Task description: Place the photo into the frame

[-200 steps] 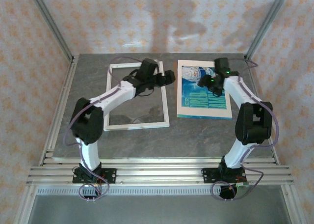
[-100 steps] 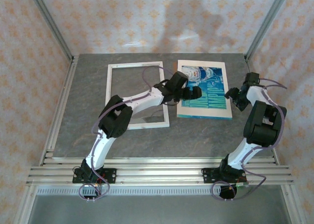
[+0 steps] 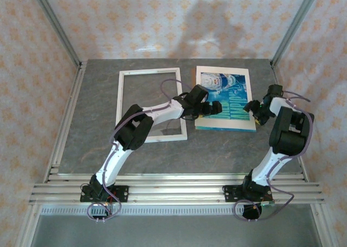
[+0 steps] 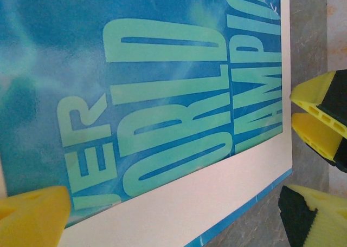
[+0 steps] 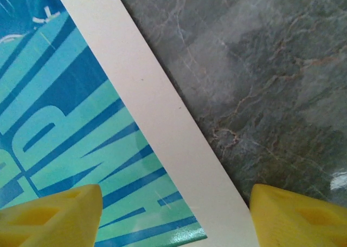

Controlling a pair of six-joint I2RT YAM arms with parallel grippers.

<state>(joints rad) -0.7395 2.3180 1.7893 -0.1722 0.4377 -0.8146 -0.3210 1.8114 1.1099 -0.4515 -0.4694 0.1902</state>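
**The photo** (image 3: 230,95) is a flat, glossy teal-blue rectangular print with pale green block lettering. It lies on the grey, marble-veined surface (image 3: 162,155). A matte cream open-centred mat (image 3: 225,127) rests over it as a smooth, straight-edged border.

**Left jaws.** These stand wide open. One yellow fingertip (image 4: 32,214) is above the lettering. The other yellow and black fingertip (image 4: 314,220) is past the mat's outer edge, over bare stone (image 4: 306,36). The corner of the print (image 4: 135,95) and the cream band (image 4: 217,193) lie between them. A thin teal sliver shows beyond the band's lower edge, a detail the overhead view also shows.

**Right jaws.** These are also open. One ridged yellow fingertip (image 5: 51,214) is over the print (image 5: 65,122) and the other (image 5: 298,217) is over the veined surface (image 5: 260,68). The mat strip (image 5: 162,122) runs diagonally between them. The left wrist view catches these same yellow fingertips (image 4: 312,95) just beyond the mat's far side.

**The frame** (image 3: 120,103) is a thin white rectangle with narrow rails, lying flat well outside both pairs of jaws and beside the print. The left arm crosses over its near corner. The overhead view gives this layout, which the wrist views lack.
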